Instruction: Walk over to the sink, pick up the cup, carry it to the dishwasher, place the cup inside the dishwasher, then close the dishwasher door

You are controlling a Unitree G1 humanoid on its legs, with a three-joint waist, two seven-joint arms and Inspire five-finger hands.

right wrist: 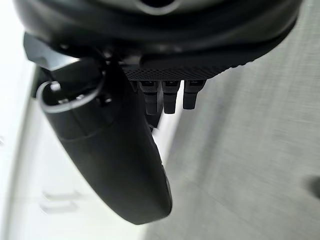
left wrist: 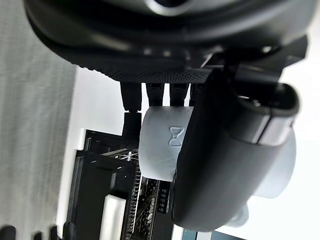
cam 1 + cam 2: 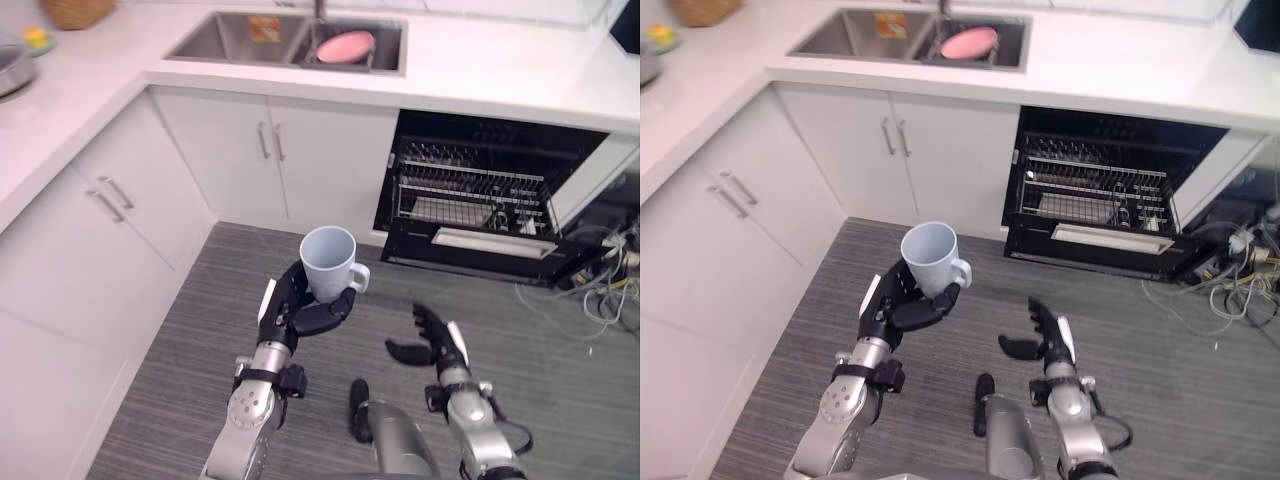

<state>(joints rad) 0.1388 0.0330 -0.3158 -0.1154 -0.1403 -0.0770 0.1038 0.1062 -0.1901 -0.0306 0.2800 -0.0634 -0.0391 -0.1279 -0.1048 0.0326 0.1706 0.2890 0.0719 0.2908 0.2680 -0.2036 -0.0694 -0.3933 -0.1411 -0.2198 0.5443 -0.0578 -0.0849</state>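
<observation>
A pale blue cup point(image 3: 328, 262) with a handle stands upright in my left hand point(image 3: 296, 308), whose fingers and thumb are curled round its lower body, above the grey floor. The left wrist view shows the cup point(image 2: 165, 145) gripped between the thumb and the fingers. My right hand point(image 3: 436, 340) hovers to the right of it, fingers relaxed and holding nothing. The dishwasher point(image 3: 480, 195) stands open under the counter ahead on the right, its wire rack point(image 3: 470, 190) visible and its door point(image 3: 470, 250) folded down. The sink point(image 3: 285, 40) lies at the back of the counter.
A pink dish point(image 3: 345, 46) lies in the sink's right basin. White cabinets point(image 3: 270, 160) run along the left and back. Loose cables point(image 3: 600, 290) lie on the floor right of the dishwasher. A basket point(image 3: 75, 10) and a metal bowl point(image 3: 12, 68) stand on the left counter.
</observation>
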